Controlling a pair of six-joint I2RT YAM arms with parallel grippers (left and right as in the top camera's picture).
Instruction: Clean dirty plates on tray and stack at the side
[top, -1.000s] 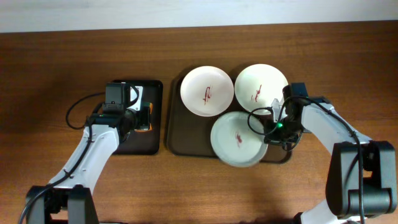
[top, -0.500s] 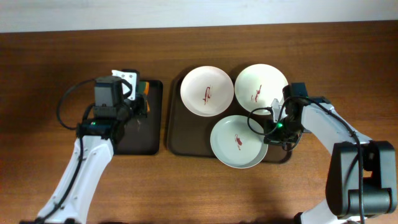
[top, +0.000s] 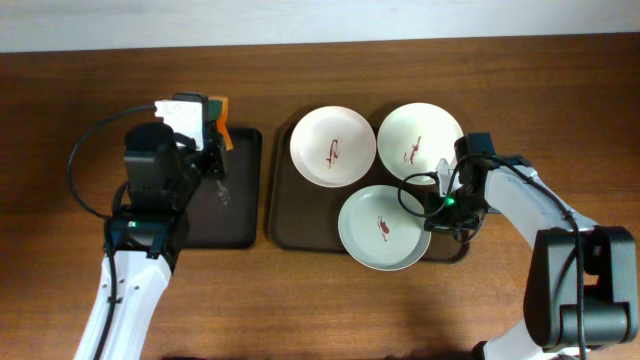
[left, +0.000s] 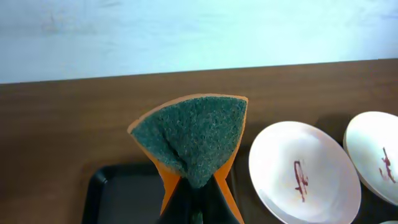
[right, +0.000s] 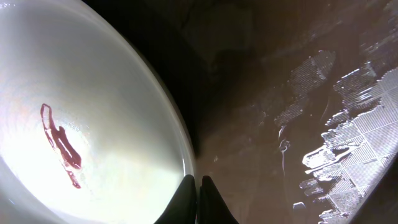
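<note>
3 smeared plates (top: 333, 146) lie on the tray (top: 300, 215) — left pincer (top: 216, 122) clamps a sponge (top: 222, 106).

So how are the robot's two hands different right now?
The left gripper pinches a folded green-and-orange sponge; the right gripper pinches the rim of the front plate. The left gripper is near the black tray; the right gripper sits low at the brown tray. Both are shut on something.

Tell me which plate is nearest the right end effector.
The front plate, alone below the other two overhead; the right end effector grips its rim.
</note>
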